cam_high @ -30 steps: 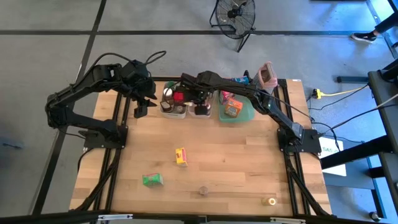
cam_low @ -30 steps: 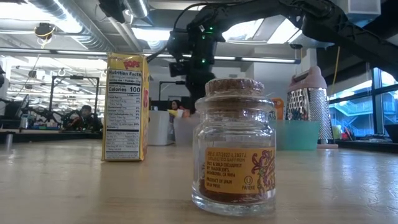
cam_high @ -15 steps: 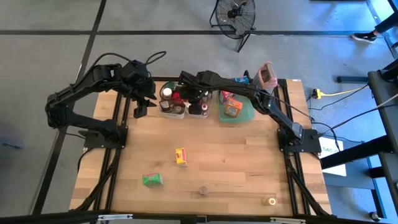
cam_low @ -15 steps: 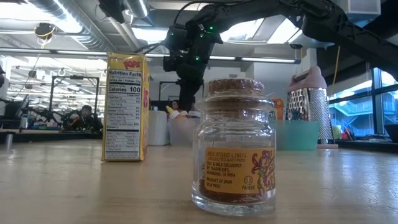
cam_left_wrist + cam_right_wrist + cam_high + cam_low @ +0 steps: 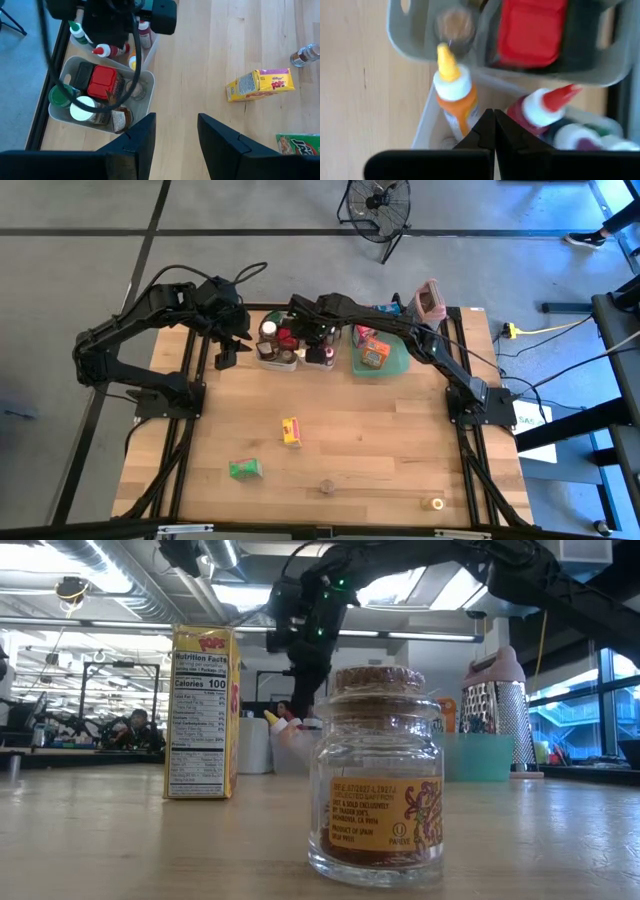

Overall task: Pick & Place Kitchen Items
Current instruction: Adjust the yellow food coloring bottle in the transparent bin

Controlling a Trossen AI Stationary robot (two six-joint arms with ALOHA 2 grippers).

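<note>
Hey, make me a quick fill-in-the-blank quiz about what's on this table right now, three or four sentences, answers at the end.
1. The right gripper's fingers are ____ and hold nothing.
2. The glass jar closest to the low camera has a ____ stopper.
3. In the left wrist view, the tub holds a box with a ____ lid.
4. The left gripper hovers with its fingers ____.

Answers: shut; cork; red; apart

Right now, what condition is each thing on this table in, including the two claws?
Left gripper: open, empty, above the table.
Right gripper: shut, empty, over the tubs.
Yellow box: standing upright.
Green box: lying flat.
Cork jar: upright, corked.
Orange bottle: in a tub, capped.
</note>
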